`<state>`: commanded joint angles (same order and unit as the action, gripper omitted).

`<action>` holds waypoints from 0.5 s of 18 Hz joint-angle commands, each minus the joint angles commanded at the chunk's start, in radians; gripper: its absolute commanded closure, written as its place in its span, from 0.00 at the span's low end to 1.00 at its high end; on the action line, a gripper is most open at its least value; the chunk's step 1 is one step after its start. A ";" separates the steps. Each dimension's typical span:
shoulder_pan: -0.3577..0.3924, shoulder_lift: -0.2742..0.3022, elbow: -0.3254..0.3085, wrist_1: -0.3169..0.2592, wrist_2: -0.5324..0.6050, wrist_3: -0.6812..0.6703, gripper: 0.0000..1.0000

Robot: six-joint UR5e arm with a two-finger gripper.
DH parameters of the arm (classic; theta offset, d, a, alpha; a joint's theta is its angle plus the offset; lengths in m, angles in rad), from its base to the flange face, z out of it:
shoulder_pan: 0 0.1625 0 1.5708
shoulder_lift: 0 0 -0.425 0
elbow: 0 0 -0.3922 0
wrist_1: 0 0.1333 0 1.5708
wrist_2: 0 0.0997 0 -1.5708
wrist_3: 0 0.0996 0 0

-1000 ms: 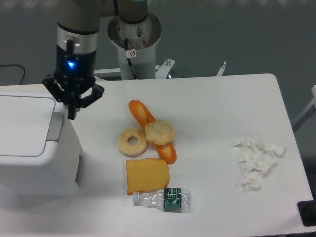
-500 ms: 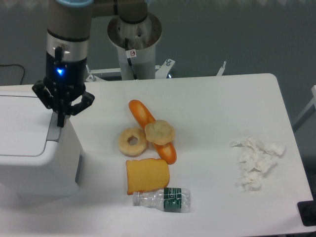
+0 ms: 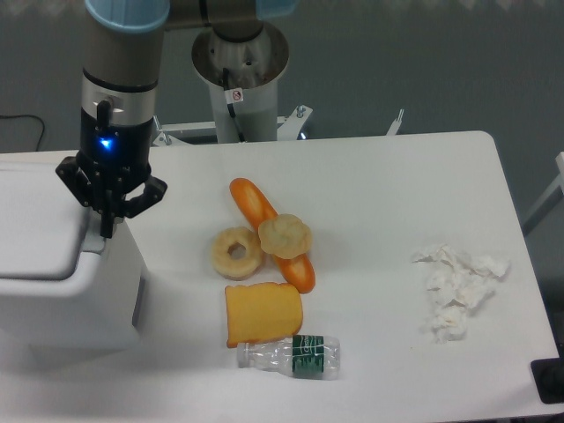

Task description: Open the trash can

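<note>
The gripper [image 3: 107, 231] points down at a tilt with its fingers drawn narrow together, the tips at the right rim of the trash can [image 3: 62, 264], right over the grey latch strip [image 3: 93, 241]; whether they touch it cannot be told. The trash can stands at the table's [image 3: 388, 176] left edge, its flat lid [image 3: 35, 220] down. To its right lie a long bread roll [image 3: 264, 231], a bagel [image 3: 236, 253], a round bun [image 3: 284, 236], a toast slice [image 3: 263, 313] and a plastic bottle [image 3: 289, 356], with crumpled tissue [image 3: 456, 286] farther right

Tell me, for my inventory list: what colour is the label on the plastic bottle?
Dark green with white print, on the clear bottle, in the fixed camera view.
</note>
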<state>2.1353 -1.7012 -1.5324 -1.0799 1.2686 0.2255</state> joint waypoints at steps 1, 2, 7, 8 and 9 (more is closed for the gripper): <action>0.000 0.000 0.000 0.000 0.000 0.000 1.00; 0.000 0.002 0.002 0.000 0.000 0.000 1.00; 0.006 0.014 0.011 0.000 0.000 0.015 0.98; 0.012 0.014 0.012 0.000 0.000 0.017 0.94; 0.024 0.014 0.012 0.000 0.000 0.018 0.89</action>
<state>2.1597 -1.6874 -1.5202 -1.0799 1.2686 0.2439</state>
